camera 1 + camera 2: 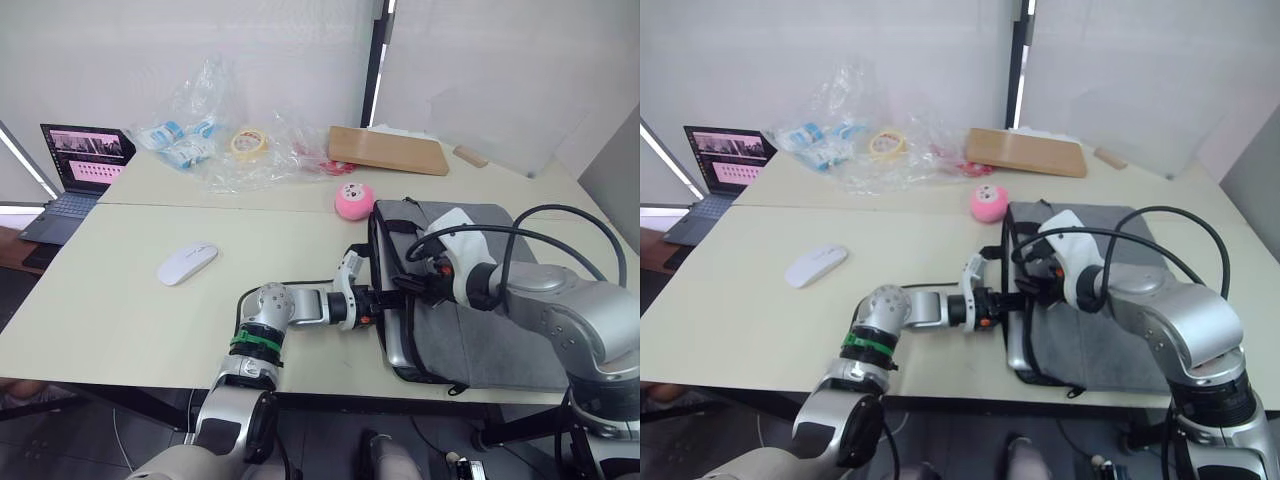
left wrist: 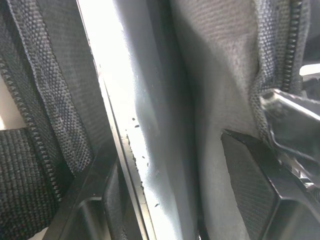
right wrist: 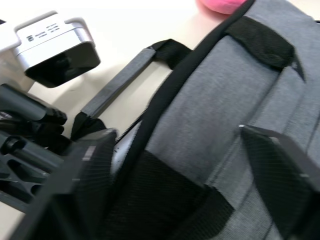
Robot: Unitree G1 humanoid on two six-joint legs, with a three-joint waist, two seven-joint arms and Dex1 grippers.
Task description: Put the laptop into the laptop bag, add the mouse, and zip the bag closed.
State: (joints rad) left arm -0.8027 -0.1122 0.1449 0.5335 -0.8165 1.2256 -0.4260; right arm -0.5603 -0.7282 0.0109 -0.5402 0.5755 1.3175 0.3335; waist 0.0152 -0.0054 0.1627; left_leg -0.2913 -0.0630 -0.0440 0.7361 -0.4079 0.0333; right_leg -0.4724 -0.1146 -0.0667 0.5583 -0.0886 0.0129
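A grey laptop bag [image 1: 478,300] lies flat at the right of the frame on a pale desk [image 1: 120,320], its black-edged mouth facing the middle of the desk. The silver laptop [image 1: 395,345] sits mostly inside, with only its long edge showing along the bag's open left side.

The left gripper [image 1: 385,296] reaches in from lower centre to that open edge. In the left wrist view its jaws stand apart, one finger on each side of the bright laptop edge [image 2: 132,130] and the grey fabric beside it, though a firm grip cannot be confirmed.

The right gripper [image 1: 432,272] comes from the right over the bag's top panel. In the right wrist view its fingers [image 3: 280,165] are spread wide over the fabric and a black strap handle [image 3: 125,75], closed on nothing.

The white mouse [image 1: 187,263] rests alone on the desk at centre left, well apart from the bag. A round pink toy [image 1: 354,198] sits just beyond the bag's far corner. A small dark laptop [image 1: 75,175] with a lit screen stands at upper left, and a wooden board [image 1: 388,150] lies at the desk's far side.
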